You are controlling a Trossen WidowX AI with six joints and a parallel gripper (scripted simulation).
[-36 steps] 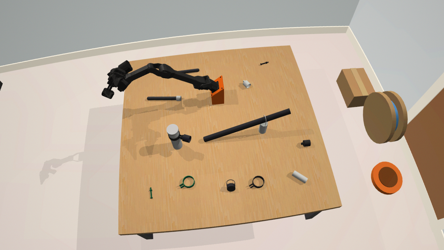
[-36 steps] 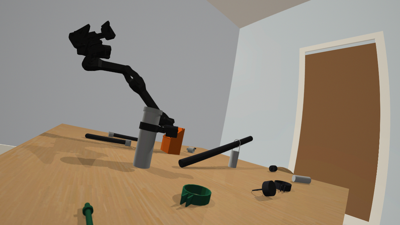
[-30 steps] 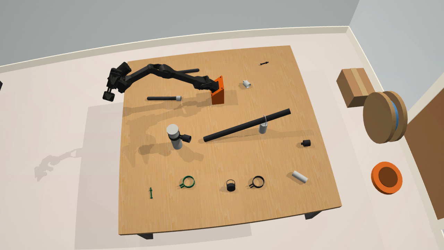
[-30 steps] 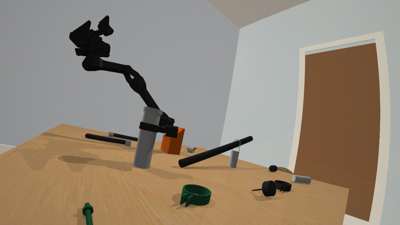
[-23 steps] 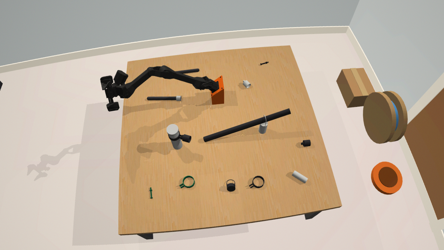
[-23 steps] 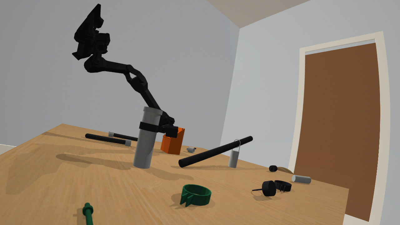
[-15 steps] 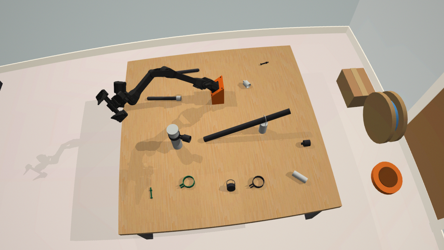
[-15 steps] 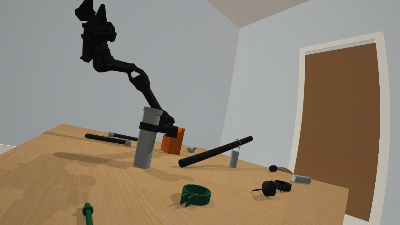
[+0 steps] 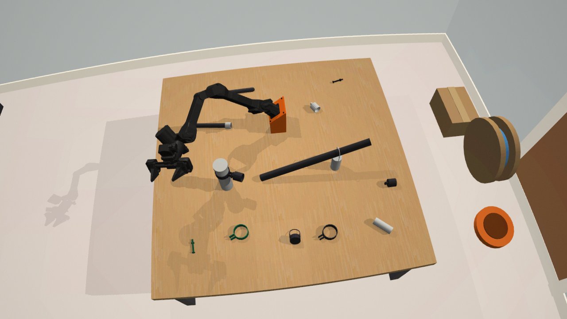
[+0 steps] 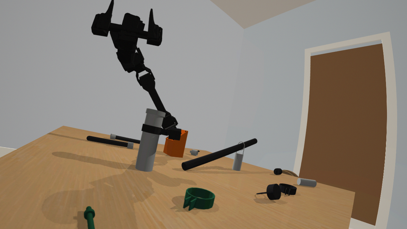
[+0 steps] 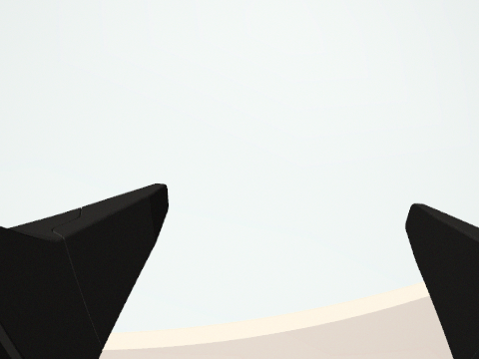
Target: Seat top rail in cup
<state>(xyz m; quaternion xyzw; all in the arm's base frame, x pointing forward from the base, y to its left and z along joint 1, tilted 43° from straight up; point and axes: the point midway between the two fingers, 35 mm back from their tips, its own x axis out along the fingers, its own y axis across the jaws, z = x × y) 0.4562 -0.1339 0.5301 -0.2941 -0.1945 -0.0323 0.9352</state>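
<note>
1 gripper [image 9: 162, 180] [image 10: 132, 5] [image 11: 290, 206], released: fingers wide, nothing between them. It's up in the air, well above the table [image 9: 269, 273] [image 10: 113, 199], w/ fingertips well apart from the rail [image 9: 297, 165] [image 10: 216, 155]. Top view puts it by the table edge on the big post [image 9: 226, 183] [image 10: 146, 153] side; wrist cam gets only 2 fingers, wall & floor.

Rail: thru the loop [image 9: 339, 153] [image 10: 244, 146] on the short post [image 9: 335, 163] [image 10: 237, 161], tilted, near end low, far end high. Near end is out of the cup [image 9: 238, 177] [image 10: 174, 133], lower than it, w/ a gap. Can't tell if that end touches the table. Not seated.

Cup hangs off the black brace band [image 9: 223, 177] [image 10: 150, 128], which is around the big post, high up, just below the post cap [image 9: 219, 166] [image 10: 155, 112]. Both posts upright.

Also on table: 1 green band [image 9: 248, 231] [image 10: 203, 202], 1 green bolt [image 9: 192, 247] [image 10: 89, 215], 1 white tube [image 9: 382, 225] [image 10: 306, 182] lying flat.
</note>
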